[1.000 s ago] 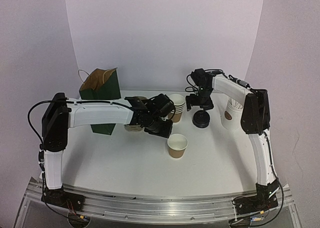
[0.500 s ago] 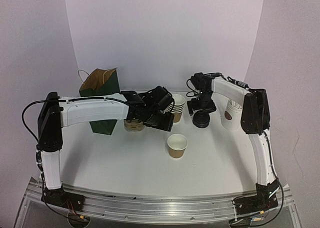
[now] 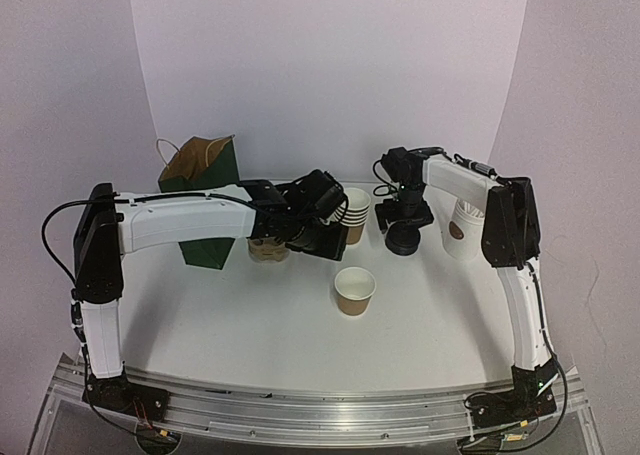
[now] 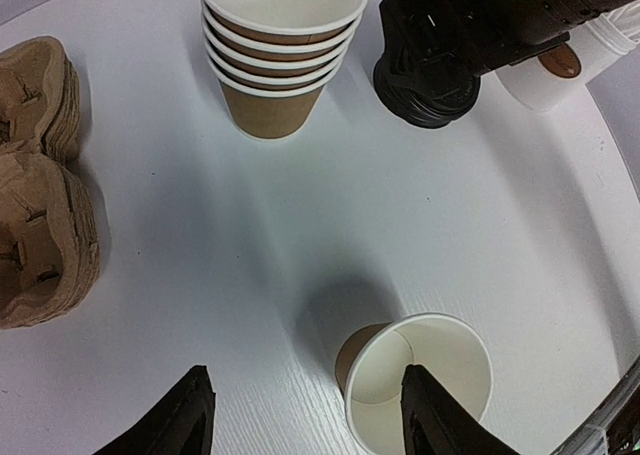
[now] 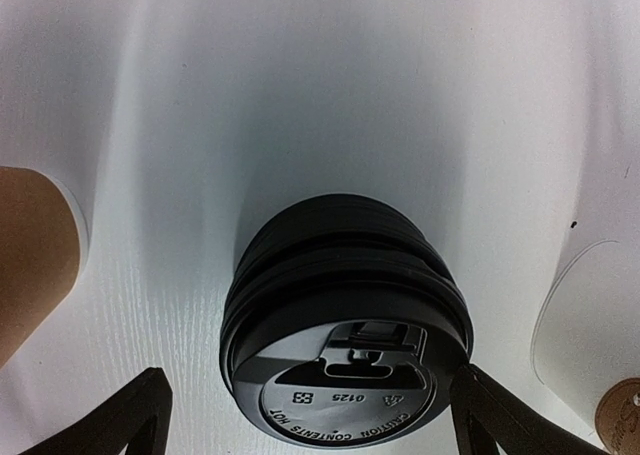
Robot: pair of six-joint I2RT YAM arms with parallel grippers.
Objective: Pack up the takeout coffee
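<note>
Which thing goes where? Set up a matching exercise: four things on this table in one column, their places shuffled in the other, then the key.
Things
1. lone paper cup
2. stack of paper cups
3. stack of black lids
4. green paper bag

Places
A. directly below the right gripper
B. far left, behind the left arm
C. alone, nearest the arm bases
D. between the pulp trays and the lids

Pairs: 1-C, 2-D, 3-A, 4-B
</note>
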